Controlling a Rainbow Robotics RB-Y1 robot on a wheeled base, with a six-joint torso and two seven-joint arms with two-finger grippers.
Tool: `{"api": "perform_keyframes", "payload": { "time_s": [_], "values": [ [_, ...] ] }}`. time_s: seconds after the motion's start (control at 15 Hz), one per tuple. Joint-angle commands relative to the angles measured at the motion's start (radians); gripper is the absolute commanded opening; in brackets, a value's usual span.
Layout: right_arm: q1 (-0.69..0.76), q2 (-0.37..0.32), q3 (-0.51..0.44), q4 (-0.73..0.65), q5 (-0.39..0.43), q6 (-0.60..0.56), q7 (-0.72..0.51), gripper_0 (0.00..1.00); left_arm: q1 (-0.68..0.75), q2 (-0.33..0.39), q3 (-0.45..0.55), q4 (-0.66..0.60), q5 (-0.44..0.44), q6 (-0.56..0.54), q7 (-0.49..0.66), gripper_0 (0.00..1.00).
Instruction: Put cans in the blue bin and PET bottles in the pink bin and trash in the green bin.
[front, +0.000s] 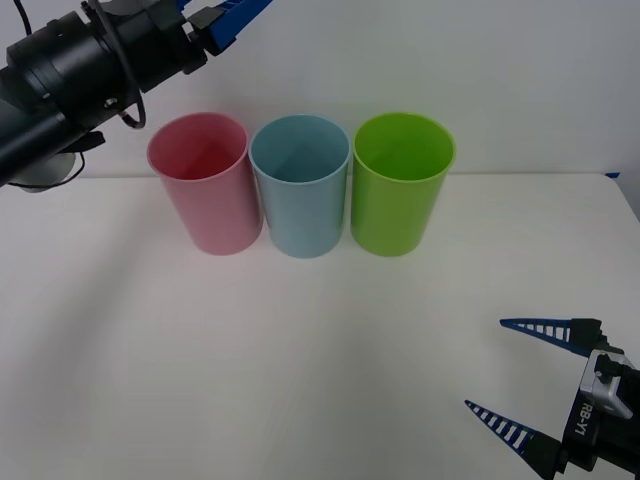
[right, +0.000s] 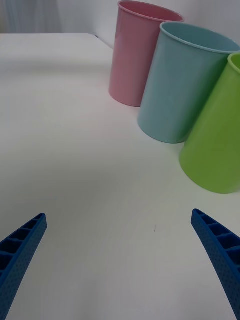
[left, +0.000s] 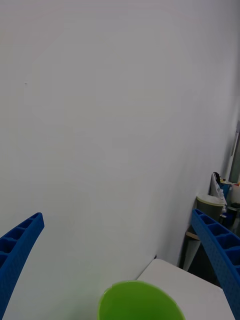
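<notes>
A plain white wall (front: 450, 60) rises behind a white table (front: 300, 350), whose far edge meets it. Soft, even light leaves faint shadows on the tabletop. Past the table's corner, a dim nook holds a grey-lidded container (left: 209, 209) and dark clutter.

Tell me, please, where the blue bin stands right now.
In the front view the blue bin stands upright at the table's far side, the middle of three, with the pink bin on its left and the green bin on its right.

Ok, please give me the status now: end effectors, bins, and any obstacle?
Left end effector open, raised above bin height. Right end effector open, low over table. Blue bin and green bin upright in row. No obstacle seen.
</notes>
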Motion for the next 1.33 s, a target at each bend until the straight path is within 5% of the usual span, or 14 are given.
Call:
{"api": "perform_keyframes", "payload": {
  "time_s": [0.07, 0.8, 1.33],
  "values": [
    [0.0, 0.0, 0.0, 0.0, 0.0, 0.0, 0.0, 1.0, 0.108, 0.008, 0.105, -0.072, -0.063, -0.076, 0.022, 1.0],
    [0.0, 0.0, 0.0, 0.0, 0.0, 0.0, 0.0, 1.0, 0.672, 0.065, 0.473, -0.474, -0.267, -0.233, 0.177, 1.0],
    [0.0, 0.0, 0.0, 0.0, 0.0, 0.0, 0.0, 1.0, 0.793, -0.151, 0.634, -0.495, -0.669, -0.472, 0.335, 1.0]
  ]
}}
